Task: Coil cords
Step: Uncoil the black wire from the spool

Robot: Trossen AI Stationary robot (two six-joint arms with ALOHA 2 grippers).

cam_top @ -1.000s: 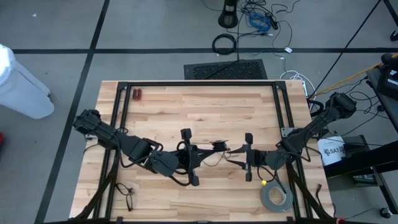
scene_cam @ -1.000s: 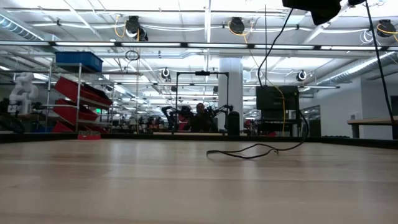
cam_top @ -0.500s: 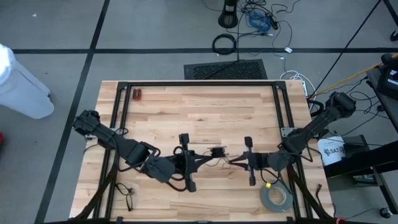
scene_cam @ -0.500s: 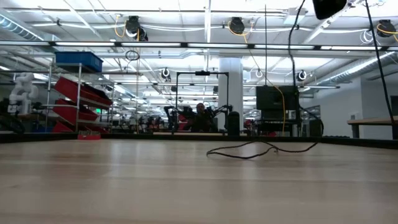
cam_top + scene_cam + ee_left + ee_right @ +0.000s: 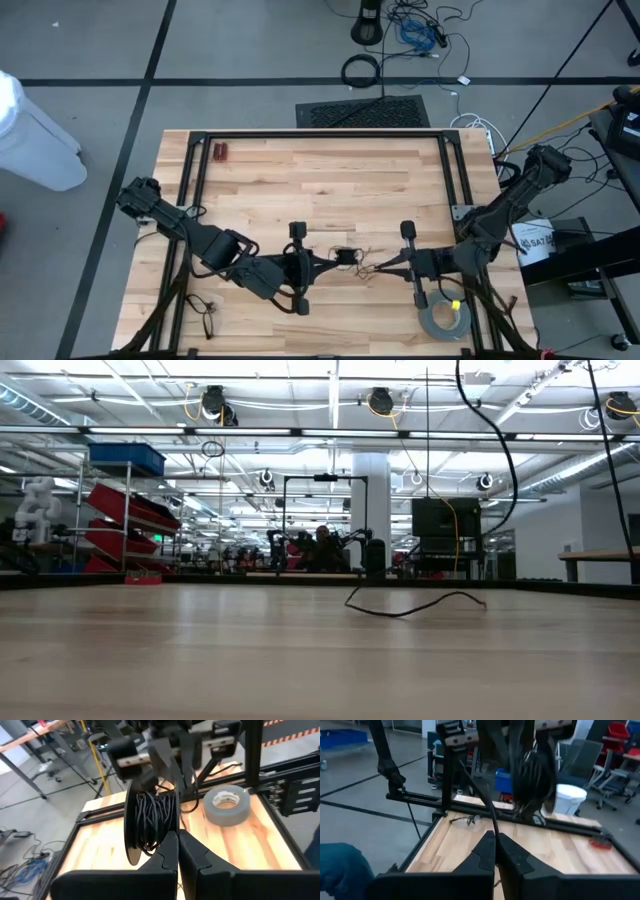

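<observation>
Overhead view: both grippers high over the near-middle of the wooden table [image 5: 330, 170], facing each other. Left gripper [image 5: 322, 262] closed on the cord bundle [image 5: 346, 257], held between the two arms. Right gripper [image 5: 386, 268] closed too, pinching a loose strand [image 5: 368, 268] trailing from the bundle. Grey tape roll [image 5: 443, 318] lying flat near the table's front right corner, just beside the right arm. Small red item [image 5: 220, 152] at the far left edge of the table; thin dark wire [image 5: 205, 313] at the near left corner.

Table-level view: one loose black strand [image 5: 415, 605] draped in a shallow curve across the wood, grippers out of frame above.

Left wrist view: fingers [image 5: 170, 855] pressed together on the edge of a dark spool wound with thin black cord [image 5: 150, 822]; tape roll [image 5: 227, 805] on the table beyond, well apart from the spool.

Right wrist view: fingers [image 5: 487, 851] shut on a thin strand [image 5: 479, 795] running up toward the bundle [image 5: 532, 777] gripped by the other arm.
</observation>
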